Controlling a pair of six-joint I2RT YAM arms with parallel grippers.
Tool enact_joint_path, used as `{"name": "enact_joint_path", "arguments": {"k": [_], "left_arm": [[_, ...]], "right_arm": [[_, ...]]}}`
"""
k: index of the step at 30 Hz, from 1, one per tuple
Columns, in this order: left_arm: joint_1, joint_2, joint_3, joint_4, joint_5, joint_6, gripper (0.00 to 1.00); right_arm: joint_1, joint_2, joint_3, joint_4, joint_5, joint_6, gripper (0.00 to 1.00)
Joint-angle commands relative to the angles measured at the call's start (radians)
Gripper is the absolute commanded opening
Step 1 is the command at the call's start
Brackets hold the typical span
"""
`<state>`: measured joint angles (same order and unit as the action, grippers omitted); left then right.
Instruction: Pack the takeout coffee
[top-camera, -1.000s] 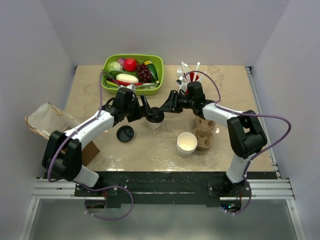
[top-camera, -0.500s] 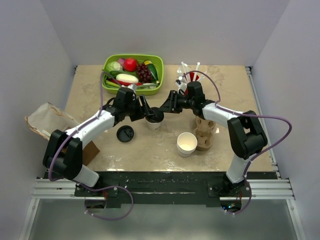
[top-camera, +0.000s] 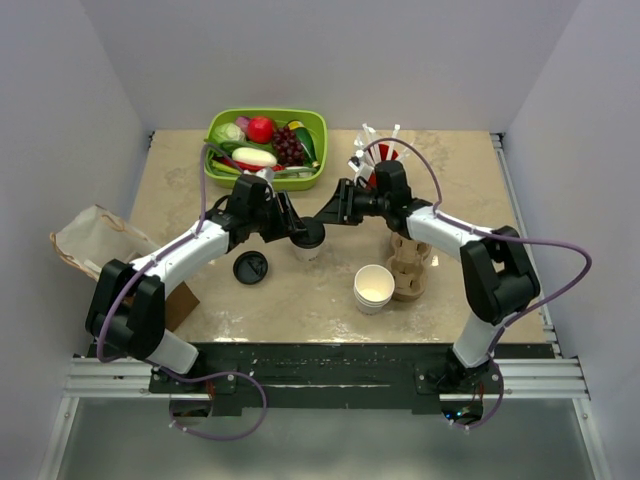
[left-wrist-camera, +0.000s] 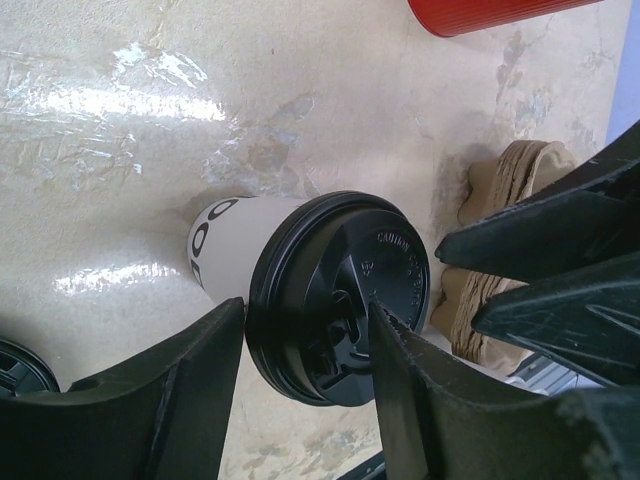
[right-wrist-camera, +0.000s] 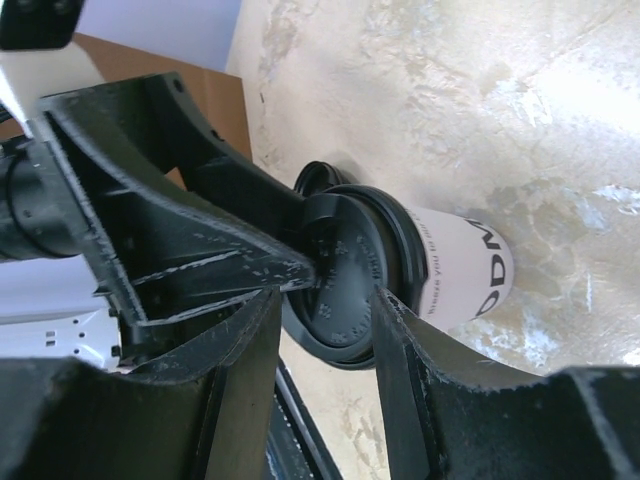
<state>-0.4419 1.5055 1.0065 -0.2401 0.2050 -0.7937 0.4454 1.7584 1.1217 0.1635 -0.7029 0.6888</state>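
The takeout coffee, a white paper cup with a black lid, stands upright mid-table. My left gripper comes at it from the left and my right gripper from the right, both at lid height. In the left wrist view my left gripper is open, one finger at the lid's rim and the other over its top. In the right wrist view my right gripper is open just above the lid; the cup wall shows beyond.
A brown pulp carrier stands right of the cup, with a stack of lidless white cups beside it. A loose black lid lies to the left. A green tray of produce, a red cup with straws and a paper bag are around.
My right gripper has drawn back slightly up and right from the lid. The left gripper and the cup have hardly moved.
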Motion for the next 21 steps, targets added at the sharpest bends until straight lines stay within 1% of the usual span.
{"name": "enact_joint_path", "arguments": {"k": [1, 8, 13, 18, 20, 21], "left_arm": [[-0.006, -0.021, 0.018, 0.041, 0.008, -0.007, 0.56], [-0.006, -0.019, 0.006, 0.024, -0.013, -0.004, 0.55], [-0.006, -0.039, -0.014, 0.005, -0.049, 0.004, 0.55], [-0.003, -0.064, -0.014, -0.007, -0.065, 0.008, 0.6], [-0.003, -0.074, -0.016, 0.001, -0.061, 0.008, 0.61], [-0.003, -0.076, -0.017, 0.001, -0.056, 0.01, 0.62]], "right_arm": [[0.016, -0.039, 0.027, -0.001, -0.033, 0.0, 0.45], [0.026, -0.013, 0.032, -0.027, -0.021, -0.015, 0.45], [0.027, -0.045, 0.076, -0.136, 0.081, -0.121, 0.47], [0.029, -0.092, 0.105, -0.154, 0.109, -0.17, 0.49], [0.027, -0.103, 0.107, -0.16, 0.123, -0.187, 0.51], [0.029, -0.111, 0.107, -0.185, 0.147, -0.192, 0.53]]}}
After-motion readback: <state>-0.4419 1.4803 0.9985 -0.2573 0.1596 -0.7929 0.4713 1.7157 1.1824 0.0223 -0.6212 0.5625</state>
